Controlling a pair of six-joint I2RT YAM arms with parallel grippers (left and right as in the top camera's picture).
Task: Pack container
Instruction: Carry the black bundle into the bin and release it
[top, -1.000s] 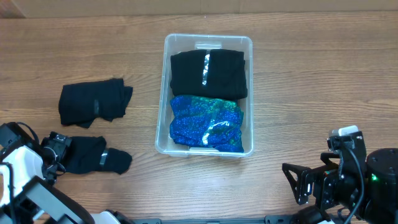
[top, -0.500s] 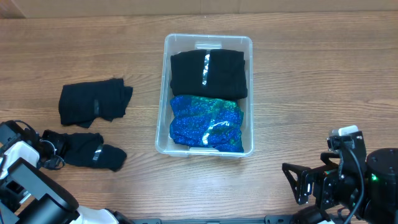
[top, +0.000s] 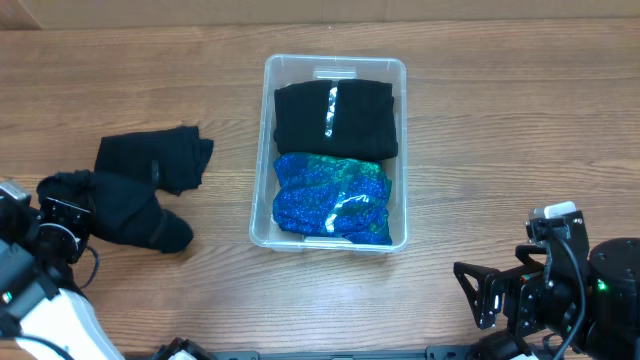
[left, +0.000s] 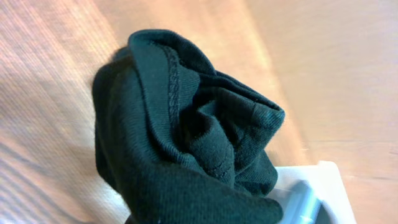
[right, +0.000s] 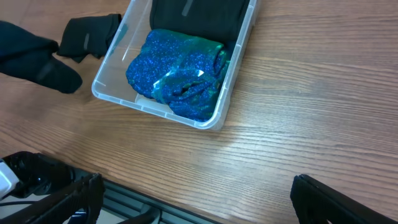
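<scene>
The clear container (top: 259, 150) stands mid-table and holds a folded black garment (top: 335, 118) at its far end and a sparkly blue garment (top: 332, 198) at its near end. My left gripper (top: 62, 207) is shut on a bunched black garment (top: 125, 208), left of the container. That cloth fills the left wrist view (left: 186, 137) and hides the fingers; a corner of the container (left: 314, 190) shows behind it. My right gripper (right: 199, 199) stands open and empty near the front right edge, well short of the container (right: 158, 109).
A second folded black garment (top: 155, 160) lies on the table just beyond the held one, partly overlapped by it. Bare wood lies between the container and the right arm (top: 560, 290).
The left gripper shut on the near black garment, then drew it away from the front edge toward the other black garment, bunching it. The right arm has not moved.
</scene>
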